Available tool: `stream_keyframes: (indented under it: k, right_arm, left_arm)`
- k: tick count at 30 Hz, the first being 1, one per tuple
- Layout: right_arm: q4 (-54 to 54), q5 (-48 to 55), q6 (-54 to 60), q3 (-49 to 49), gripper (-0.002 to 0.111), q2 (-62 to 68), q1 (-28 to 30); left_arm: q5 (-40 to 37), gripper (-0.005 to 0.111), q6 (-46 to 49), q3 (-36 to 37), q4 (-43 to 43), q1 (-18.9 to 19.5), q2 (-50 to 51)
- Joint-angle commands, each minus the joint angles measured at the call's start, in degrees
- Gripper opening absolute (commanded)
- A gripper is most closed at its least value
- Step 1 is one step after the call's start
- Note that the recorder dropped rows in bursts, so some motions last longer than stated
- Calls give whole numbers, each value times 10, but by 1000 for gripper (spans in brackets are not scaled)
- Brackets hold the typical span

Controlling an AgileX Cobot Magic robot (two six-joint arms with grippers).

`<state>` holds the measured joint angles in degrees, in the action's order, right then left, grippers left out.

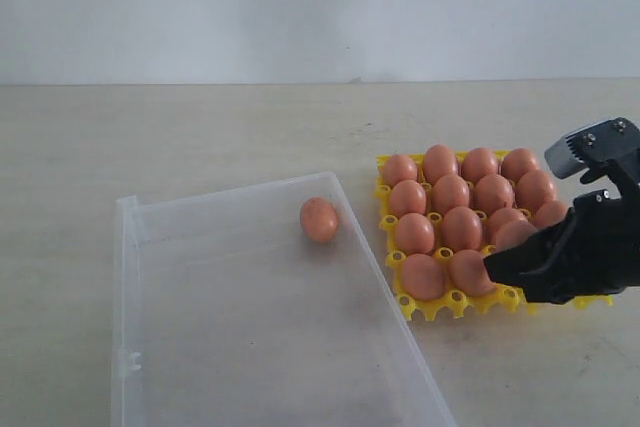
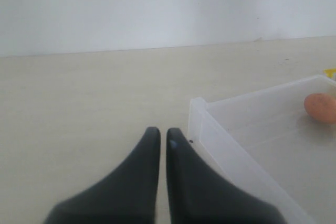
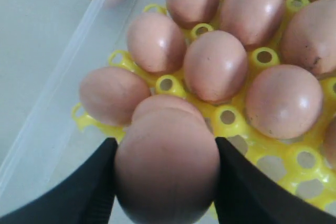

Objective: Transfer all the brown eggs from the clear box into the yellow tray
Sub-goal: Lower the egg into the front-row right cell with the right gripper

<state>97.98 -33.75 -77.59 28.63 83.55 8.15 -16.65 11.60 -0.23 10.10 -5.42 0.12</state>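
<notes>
Brown egg (image 3: 167, 166), nearest the right wrist lens: it fills the low centre of that view, pinched at its widest between the two black fingers (image 3: 92, 187) of the right hand (image 3: 165, 150). Right hand gripping it, one finger on each side. Shell smooth, orange-brown.

Just beyond the held egg: yellow tray (image 1: 432, 309), a lattice of round cups. Held egg sits over the tray's near edge, toward the corner that faces the box. Cannot tell whether it touches a cup or hangs just above. Another egg (image 3: 163, 108) lies directly behind it, partly hidden. Other eggs (image 1: 450, 194) fill the cups in rows; some faintly speckled. One bare cup (image 3: 307, 158) shows in the near row beside the held egg.

Clear box (image 1: 125, 277): large, shallow, see-through plastic, on the worktop (image 1: 200, 127) just beside the tray, on the exterior view's left. Small latch tab on its left wall. One lone egg (image 1: 319, 219) lies inside, on the box floor near the far corner closest to the tray, apart from the walls.

Left hand (image 2: 163, 140): only seen in its own wrist view. Fingers closed with a thin slit between, nothing held. It hovers over bare worktop just outside a corner of the box.

Plain white wall (image 1: 300, 7) behind the worktop.
</notes>
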Motion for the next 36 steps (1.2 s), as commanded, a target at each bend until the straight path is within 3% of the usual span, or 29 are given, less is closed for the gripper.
stream_keyframes:
  k: [1,14,24,36]
  right_arm:
    - [-2,78,2,-1,0,0,-2]
    - [-5,93,2,-1,0,3,-2]
    - [-67,90,44,0,0,77,-2]
    - [-123,86,101,0,0,79,-2]
  left_arm:
    - [4,4,0,2,-1,-5,-1]
    - [4,4,0,2,-1,-5,-1]
    - [4,4,0,2,-1,-5,-1]
    - [4,4,0,2,-1,-5,-1]
